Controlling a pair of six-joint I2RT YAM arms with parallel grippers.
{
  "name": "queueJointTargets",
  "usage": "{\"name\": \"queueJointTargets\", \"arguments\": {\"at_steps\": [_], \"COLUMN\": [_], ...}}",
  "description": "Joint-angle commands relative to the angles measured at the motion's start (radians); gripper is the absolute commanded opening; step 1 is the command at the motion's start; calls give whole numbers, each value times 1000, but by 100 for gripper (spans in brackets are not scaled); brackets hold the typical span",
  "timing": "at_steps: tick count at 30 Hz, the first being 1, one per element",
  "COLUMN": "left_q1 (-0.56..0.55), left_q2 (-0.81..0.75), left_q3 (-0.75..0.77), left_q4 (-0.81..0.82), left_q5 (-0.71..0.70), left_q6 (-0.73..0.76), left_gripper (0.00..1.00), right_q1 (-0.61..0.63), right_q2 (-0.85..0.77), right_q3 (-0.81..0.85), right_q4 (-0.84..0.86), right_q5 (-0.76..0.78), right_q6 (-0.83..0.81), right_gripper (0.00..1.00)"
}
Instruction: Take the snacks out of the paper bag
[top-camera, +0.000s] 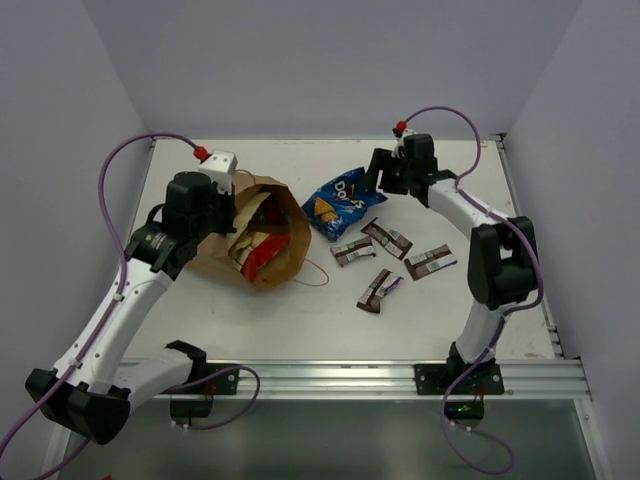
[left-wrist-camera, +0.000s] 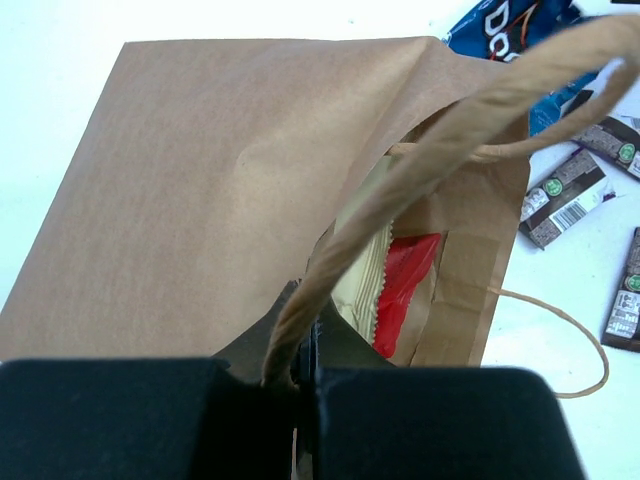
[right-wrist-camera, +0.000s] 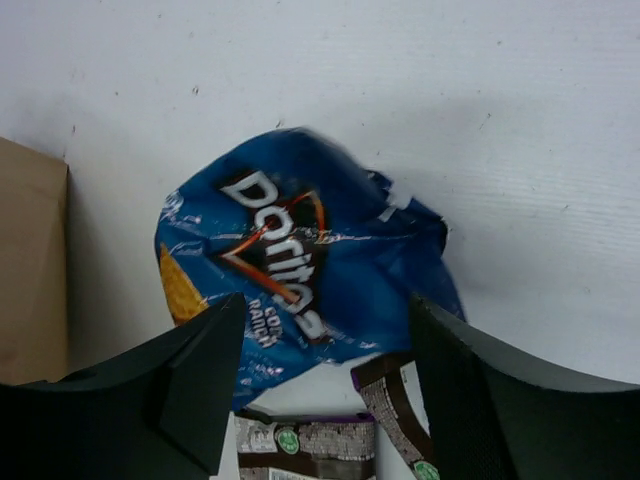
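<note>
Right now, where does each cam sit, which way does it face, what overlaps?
Top external: above and behind the bases, looking down on the table; both arms whole.
Left wrist: looks down past the left gripper, shut on the handle of the paper bag, toward its mouth.
Right wrist: looks down through the open right gripper at the blue chip bag.
Shared: all three show paper bag and blue chip bag.

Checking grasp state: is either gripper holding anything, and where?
The left gripper is shut on the handle loop of the paper bag. The right gripper is open above the blue chip bag, holding nothing.
</note>
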Motion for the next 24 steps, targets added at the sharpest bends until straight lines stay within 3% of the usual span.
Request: {"name": "queueJointTargets", "arguments": {"at_steps": [1, 6, 13, 19, 24], "left_q1": [8, 8, 8, 8, 8], "left_q2": [-17, -17, -23, -20, -18], "left_q3": [63, 94, 89, 120, 137], "left_q4": [-19, -43, -43, -50, -62], "left_q5": [36, 29, 59, 87, 112], "left_q6": [18, 27, 13, -1, -5], "left_gripper": [0, 0, 0, 0, 0], "right_q1": [31, 91, 423, 595, 643], "right_q2": [-190, -419, -613, -555, -443], "right_q3": [-27, -146, -288, -331, -260], "right_q4": [24, 27, 102, 253, 276], "right_q5": [20, -21, 3, 48, 25], "right_q6": [-77, -140, -321, -387, -393], "right_gripper": [70, 78, 79, 79, 79]}}
